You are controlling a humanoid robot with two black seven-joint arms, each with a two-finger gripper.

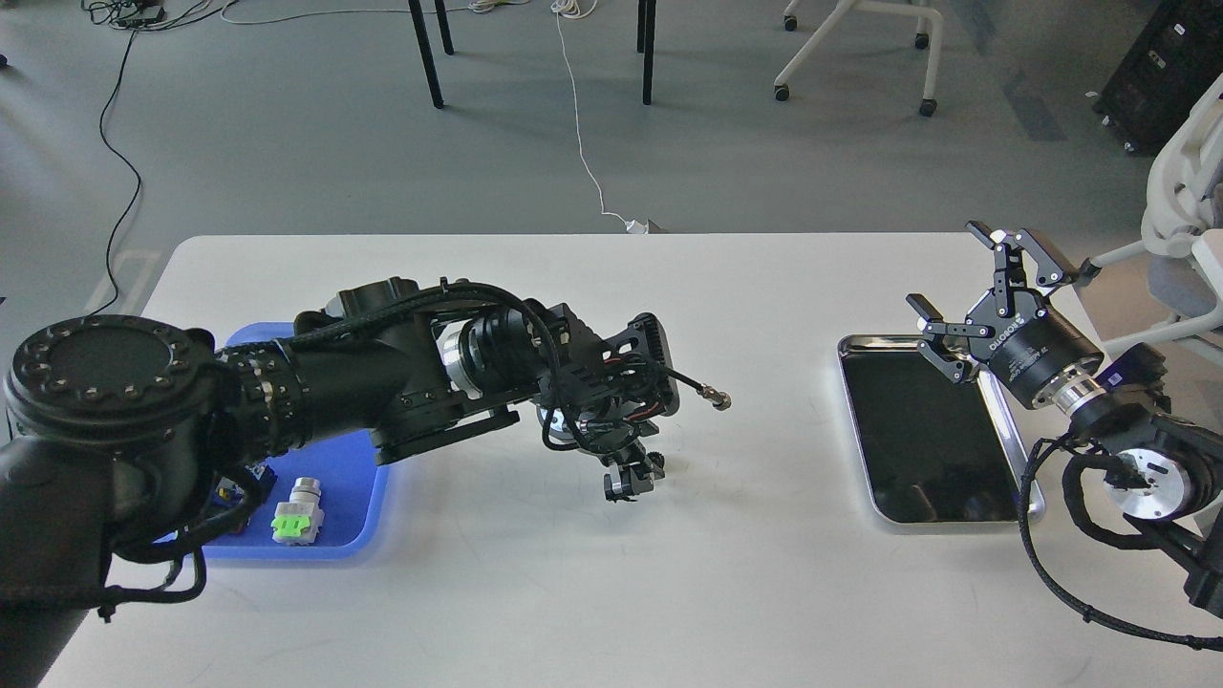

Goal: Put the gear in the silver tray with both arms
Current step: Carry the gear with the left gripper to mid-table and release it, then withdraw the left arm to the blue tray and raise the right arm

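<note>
The silver tray lies at the right of the white table, its dark bottom bare. My right gripper is open and empty, held above the tray's far edge. My left arm reaches from the left across the blue tray to the middle of the table. Its gripper points down, just above the tabletop. It is small and dark, so I cannot tell its fingers apart or whether it holds anything. No gear shows clearly; my left arm hides much of the blue tray.
The blue plastic tray at the left holds a white and green part and other small parts, half hidden by my arm. A loose cable end sticks out from my left wrist. Chairs and table legs stand beyond the table.
</note>
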